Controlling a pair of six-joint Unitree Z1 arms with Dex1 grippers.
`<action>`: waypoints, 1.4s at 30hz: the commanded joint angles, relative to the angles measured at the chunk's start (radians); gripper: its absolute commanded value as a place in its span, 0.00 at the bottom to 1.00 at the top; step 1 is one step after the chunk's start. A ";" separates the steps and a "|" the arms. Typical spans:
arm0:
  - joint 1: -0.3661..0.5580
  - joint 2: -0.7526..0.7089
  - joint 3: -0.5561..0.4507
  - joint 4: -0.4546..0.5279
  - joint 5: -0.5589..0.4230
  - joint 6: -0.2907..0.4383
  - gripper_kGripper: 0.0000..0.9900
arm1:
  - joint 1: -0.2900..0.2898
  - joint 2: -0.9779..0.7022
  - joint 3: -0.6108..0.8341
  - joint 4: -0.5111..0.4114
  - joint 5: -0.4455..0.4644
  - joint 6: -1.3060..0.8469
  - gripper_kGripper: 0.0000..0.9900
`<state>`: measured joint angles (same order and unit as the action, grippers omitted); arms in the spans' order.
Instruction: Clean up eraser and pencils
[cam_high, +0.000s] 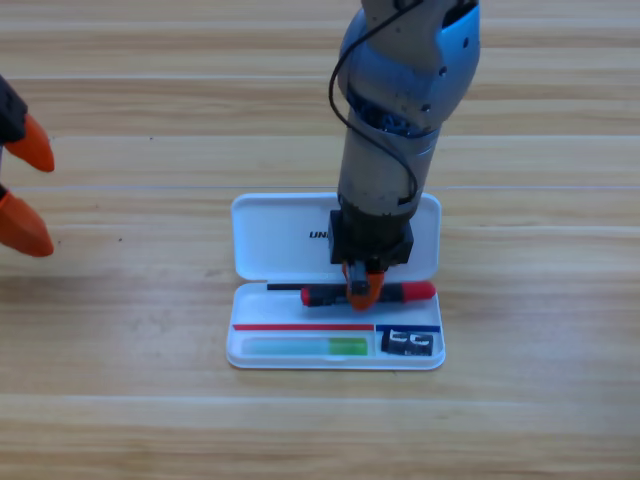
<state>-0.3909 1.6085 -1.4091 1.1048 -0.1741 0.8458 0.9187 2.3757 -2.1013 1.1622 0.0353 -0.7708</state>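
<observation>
High view: right end effector (362, 290) clamps the red pencil (420, 292) over the white case (280, 235); left end effector (22, 185), spread wide, waits at the left edge.

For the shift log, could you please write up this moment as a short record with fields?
case: white case open on the wooden table, lid folded back
red pencil: red pencil lies across the upper part of the tray
green pencil: green pencil lies in the lower left compartment
eraser: eraser sits in the lower right compartment
right gripper: right gripper points down at the middle of the red pencil
left gripper: left gripper waits at the left edge, open
</observation>
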 joint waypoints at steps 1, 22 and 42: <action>0.017 0.019 0.019 -0.013 -0.013 0.010 1.00 | 0.052 -0.021 0.000 0.016 0.001 0.028 0.90; 0.056 0.357 -0.177 -0.283 -0.154 -0.013 0.82 | 0.045 -0.787 0.509 -0.300 0.434 0.140 0.93; 0.056 0.671 -0.251 -0.283 -0.415 0.199 0.00 | 0.054 -0.843 0.589 -0.325 0.522 0.223 0.94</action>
<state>-0.3479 2.1735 -1.6846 0.7889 -0.5242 1.0245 0.9472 1.5803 -1.5566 0.8576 0.5288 -0.5600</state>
